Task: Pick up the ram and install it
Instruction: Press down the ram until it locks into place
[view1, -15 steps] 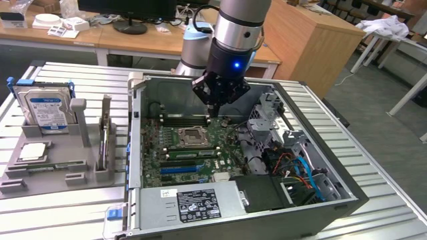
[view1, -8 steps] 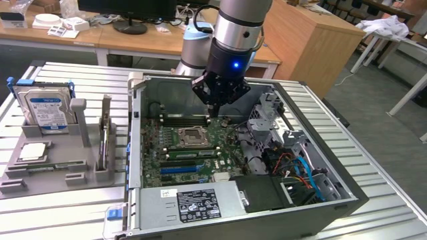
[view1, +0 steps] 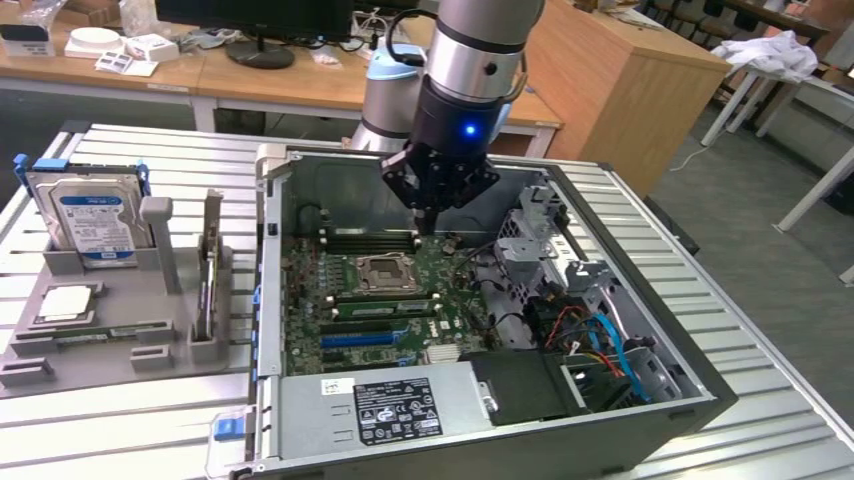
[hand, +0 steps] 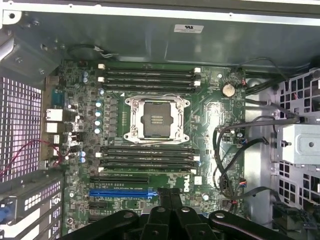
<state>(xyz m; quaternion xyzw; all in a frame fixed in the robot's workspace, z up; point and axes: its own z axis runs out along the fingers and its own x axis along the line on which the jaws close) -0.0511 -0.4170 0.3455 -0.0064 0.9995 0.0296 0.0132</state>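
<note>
Hovering closed over the motherboard (view1: 350, 300), the tool (view1: 424, 230) is well apart from the ram (view1: 96, 332).

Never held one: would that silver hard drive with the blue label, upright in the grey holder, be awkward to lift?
The silver box-shaped hard drive looks like rigid metal, so probably stiff and heavy for its size. Its smooth faces may be slippery. It stands on edge in the grey holder; outside it, it could tip.

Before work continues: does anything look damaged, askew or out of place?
Nothing stands out. The ram stands on its long edge in the grey holder, and the motherboard shows no visible damage; its CPU socket is simply empty.
</note>
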